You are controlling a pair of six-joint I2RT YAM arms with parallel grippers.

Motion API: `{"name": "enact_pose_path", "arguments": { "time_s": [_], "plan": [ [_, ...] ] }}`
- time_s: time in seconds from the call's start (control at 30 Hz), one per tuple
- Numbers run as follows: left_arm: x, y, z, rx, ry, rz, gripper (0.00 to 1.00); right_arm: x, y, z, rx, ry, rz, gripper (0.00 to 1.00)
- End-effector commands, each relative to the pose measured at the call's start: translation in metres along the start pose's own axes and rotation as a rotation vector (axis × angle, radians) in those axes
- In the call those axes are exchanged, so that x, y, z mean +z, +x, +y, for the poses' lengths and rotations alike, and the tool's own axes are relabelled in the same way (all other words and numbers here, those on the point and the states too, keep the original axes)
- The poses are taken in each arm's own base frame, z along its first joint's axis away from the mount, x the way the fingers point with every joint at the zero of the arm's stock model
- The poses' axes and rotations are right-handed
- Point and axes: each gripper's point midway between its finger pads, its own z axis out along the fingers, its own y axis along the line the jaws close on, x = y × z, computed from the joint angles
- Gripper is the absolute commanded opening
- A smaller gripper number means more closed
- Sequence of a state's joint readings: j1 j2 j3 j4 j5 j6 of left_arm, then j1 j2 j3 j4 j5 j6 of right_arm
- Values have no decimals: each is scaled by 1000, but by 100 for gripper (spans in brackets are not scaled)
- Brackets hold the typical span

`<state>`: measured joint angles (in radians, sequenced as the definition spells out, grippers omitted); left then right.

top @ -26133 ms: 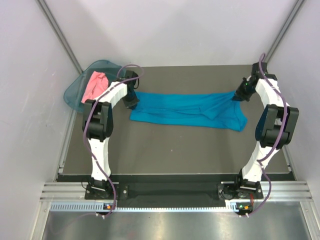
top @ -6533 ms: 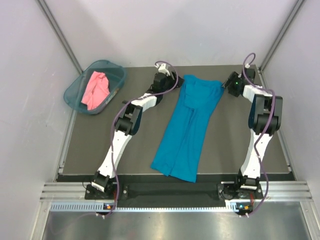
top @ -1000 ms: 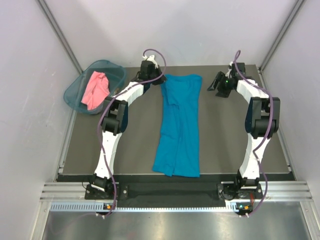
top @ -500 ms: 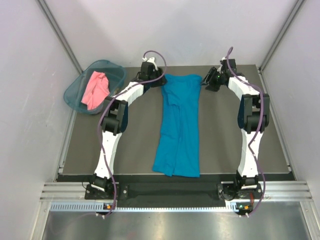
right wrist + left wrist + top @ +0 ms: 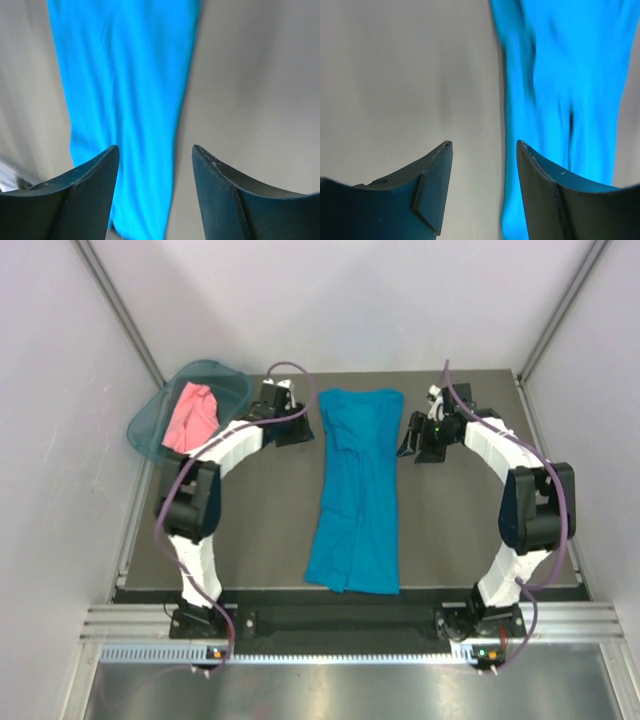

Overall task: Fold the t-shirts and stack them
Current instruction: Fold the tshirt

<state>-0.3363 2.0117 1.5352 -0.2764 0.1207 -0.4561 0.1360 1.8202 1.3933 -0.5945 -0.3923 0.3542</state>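
Note:
The teal-blue t-shirt (image 5: 358, 490) lies flat as a long narrow strip running from the table's far middle to its near edge. My left gripper (image 5: 296, 430) hovers just left of the shirt's far end, open and empty. In the left wrist view the left gripper (image 5: 482, 150) frames bare table, with the shirt's edge (image 5: 560, 100) by the right finger. My right gripper (image 5: 411, 440) hovers just right of the shirt, also open and empty. In the right wrist view the right gripper (image 5: 155, 150) looks down on the shirt's right edge (image 5: 120, 90). The salmon-pink t-shirt (image 5: 190, 415) lies crumpled in the basket.
The teal plastic basket (image 5: 150, 420) sits at the far left corner, partly off the dark table mat (image 5: 250, 540). White enclosure walls rise on both sides and behind. The arms' bases stand on the metal rail (image 5: 350, 625) at the near edge.
My left gripper has let go of the shirt's far left corner, opened and drawn back toward me. My right gripper has swung in beside the shirt's right edge.

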Motion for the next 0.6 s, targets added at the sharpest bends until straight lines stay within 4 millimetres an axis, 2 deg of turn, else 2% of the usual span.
{"name": "enact_pose_path", "arguments": {
  "time_s": [0.0, 0.03, 0.1, 0.13, 0.17, 0.2, 0.23, 0.27, 0.3, 0.33, 0.37, 0.4, 0.57],
  "plan": [
    [-64, 31, -28, 7, 112, 40, 58, -34, 57, 21, -130, -40, 61, 61],
    [-83, 53, -26, 8, 131, 62, 59, -41, 84, 26, -148, -61, 86, 61],
    [-102, 78, -38, -3, 205, 97, 59, -46, 114, 32, -160, -96, 120, 63],
    [-116, 101, -36, -12, 226, 125, 59, -49, 141, 38, -179, -130, 152, 63],
    [-123, 114, -40, -17, 251, 147, 59, -50, 153, 39, -164, -145, 165, 63],
    [-130, 129, -47, -24, 280, 174, 60, -47, 180, 32, -144, -146, 214, 63],
    [-138, 149, -44, -29, 283, 200, 61, -52, 188, 42, -161, -196, 200, 63],
    [-142, 161, -45, -30, 287, 217, 61, -53, 198, 42, -138, -206, 209, 63],
    [-146, 174, -51, -41, 293, 241, 61, -56, 216, 38, -133, -212, 226, 63],
    [-150, 191, -47, -51, 283, 265, 61, -56, 222, 37, -127, -217, 226, 63],
    [-151, 199, -47, -80, 275, 282, 62, -56, 227, 37, -110, -223, 220, 63],
    [-153, 210, -47, -82, 269, 300, 62, -54, 240, 30, -95, -214, 239, 62],
    [-158, 247, -27, -163, 196, 365, 58, -54, 271, 20, -61, -225, 291, 57]
  ]
}}
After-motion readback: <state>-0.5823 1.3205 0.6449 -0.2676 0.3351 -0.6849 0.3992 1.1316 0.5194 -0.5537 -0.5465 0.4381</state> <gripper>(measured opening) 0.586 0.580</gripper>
